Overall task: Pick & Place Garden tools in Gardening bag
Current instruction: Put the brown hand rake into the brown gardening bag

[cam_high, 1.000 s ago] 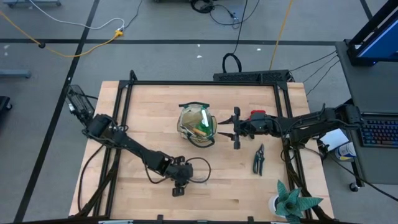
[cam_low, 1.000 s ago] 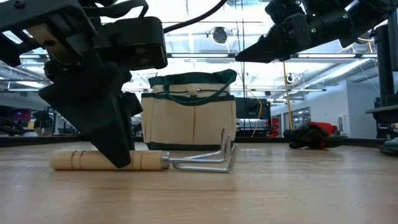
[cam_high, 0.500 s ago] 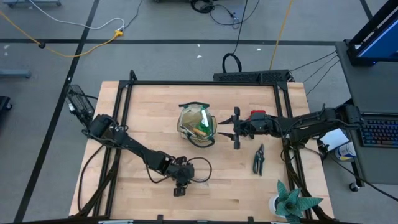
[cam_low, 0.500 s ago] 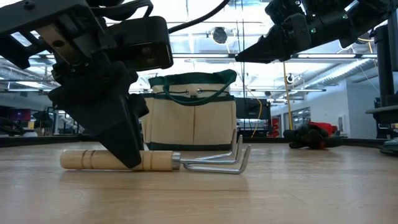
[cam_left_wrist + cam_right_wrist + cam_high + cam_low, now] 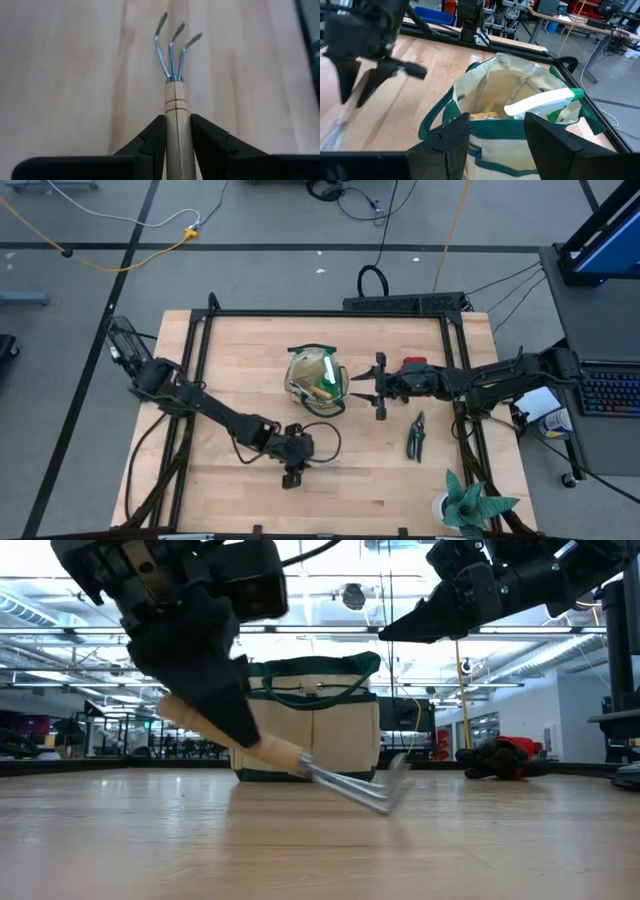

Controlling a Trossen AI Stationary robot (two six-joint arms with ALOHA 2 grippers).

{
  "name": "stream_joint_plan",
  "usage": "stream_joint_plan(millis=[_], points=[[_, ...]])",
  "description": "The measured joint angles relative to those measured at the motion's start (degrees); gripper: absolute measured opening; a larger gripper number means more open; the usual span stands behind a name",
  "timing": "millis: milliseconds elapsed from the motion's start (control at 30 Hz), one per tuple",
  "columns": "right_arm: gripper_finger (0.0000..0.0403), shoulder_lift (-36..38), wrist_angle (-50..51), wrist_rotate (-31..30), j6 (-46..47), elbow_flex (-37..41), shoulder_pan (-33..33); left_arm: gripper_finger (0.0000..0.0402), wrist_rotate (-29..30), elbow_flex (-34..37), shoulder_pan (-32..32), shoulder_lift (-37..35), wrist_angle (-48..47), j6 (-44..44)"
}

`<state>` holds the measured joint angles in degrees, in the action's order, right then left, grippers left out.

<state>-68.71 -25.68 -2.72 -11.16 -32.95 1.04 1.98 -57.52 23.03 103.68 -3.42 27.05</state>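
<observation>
Left arm reaches diagonally from the table's left edge toward front centre. Left gripper [image 5: 292, 470] points down, its fingers [image 5: 152, 145] clamped on the wooden handle of a hand rake [image 5: 300, 765], lifted and tilted (prongs lowest). Right arm stretches level from the right edge; right gripper [image 5: 372, 399] hangs mid-table, fingers [image 5: 451, 145] spread apart.

Rake [image 5: 330, 776] tines motion-blurred in low view; handle end sticks out left of the left fingers.
</observation>
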Motion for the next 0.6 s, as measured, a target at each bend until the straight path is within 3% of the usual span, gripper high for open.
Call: stream_joint_plan(millis=[300, 600], points=[[0.0183, 0.0, 1.1, 0.0, 0.0, 0.0, 0.0, 0.0092, 4.6, 0.0, -0.5, -4.6, -7.7, -0.7], [0.0183, 0.0, 1.2, 0.0, 0.0, 0.0, 0.0, 0.0092, 5.3, 0.0, -0.4, -4.3, -7.5, -1.0]])
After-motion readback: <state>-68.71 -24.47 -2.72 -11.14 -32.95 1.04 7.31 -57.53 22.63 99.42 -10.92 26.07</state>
